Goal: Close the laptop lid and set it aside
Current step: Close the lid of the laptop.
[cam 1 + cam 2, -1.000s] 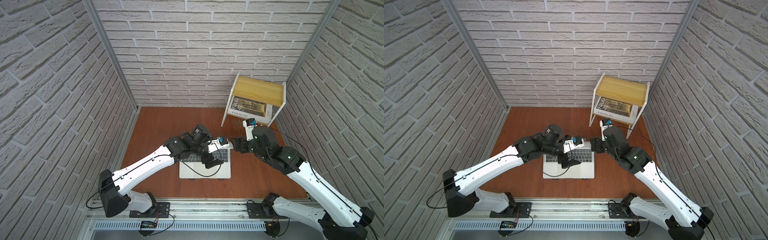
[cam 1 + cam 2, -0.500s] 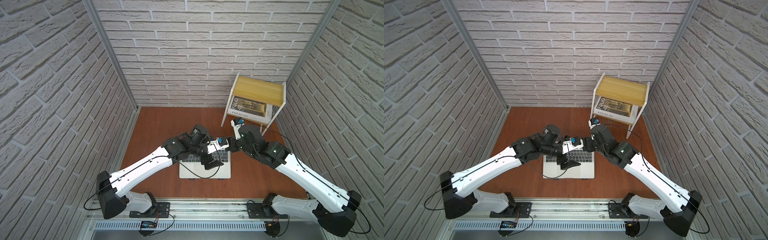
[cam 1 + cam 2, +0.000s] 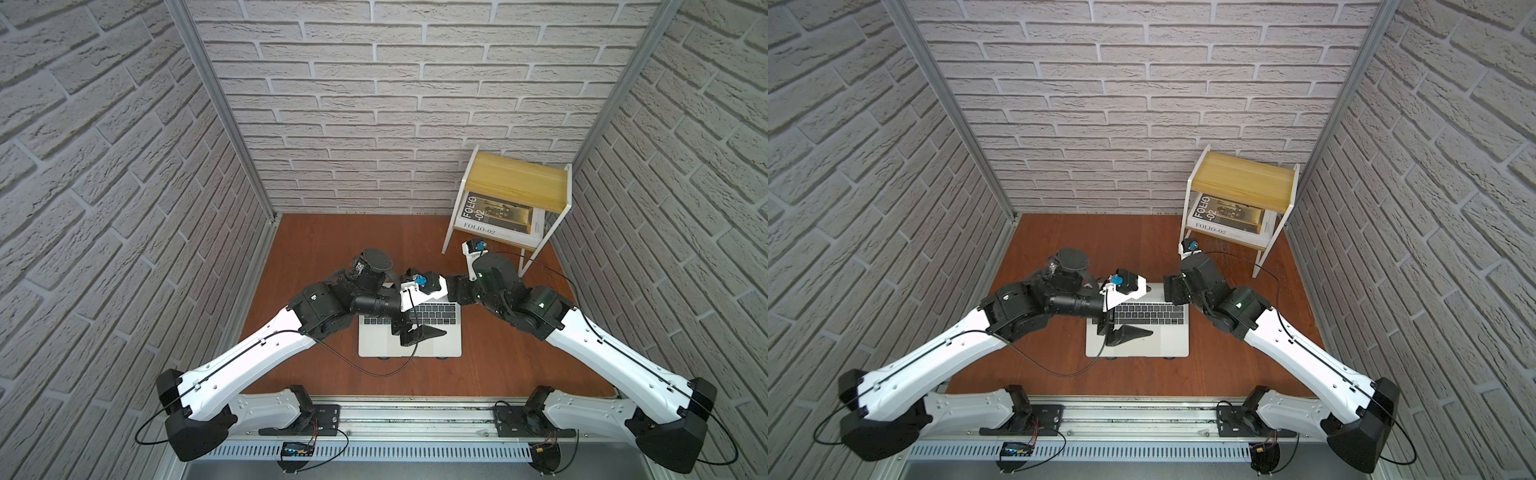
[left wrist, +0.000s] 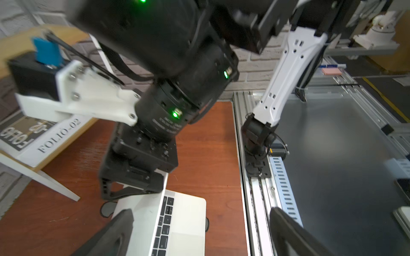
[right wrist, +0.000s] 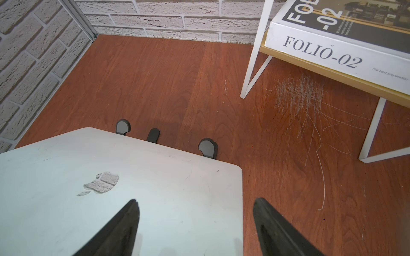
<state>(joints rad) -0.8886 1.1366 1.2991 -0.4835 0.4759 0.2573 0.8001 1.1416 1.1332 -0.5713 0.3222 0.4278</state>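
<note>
The silver laptop [image 3: 451, 343] [image 3: 1173, 343] sits on a dark stand in the middle of the wooden table, with its keyboard showing in both top views. The laptop lid [image 5: 155, 199] stands partly raised; its outer shell with the grey apple logo fills the right wrist view. My left gripper [image 3: 430, 313] [image 4: 200, 210] is open across the lid's edge [image 4: 144, 212], one finger over the palm rest. My right gripper [image 3: 455, 286] [image 5: 195, 200] is open behind the lid's right corner, one finger over the shell, the other beyond its side edge.
A white-framed shelf with a yellow wooden top [image 3: 515, 180] stands at the back right and holds the white FOLIO-02 book [image 3: 494, 218] [image 5: 332, 51]. Dark stand feet [image 5: 207, 147] stick out behind the laptop. Brick walls close in three sides; a metal rail [image 3: 415, 409] runs along the front.
My right arm has moved only a little left and down, its gripper staying near the back of the lid's right corner. The left arm has raised and turned its gripper.
</note>
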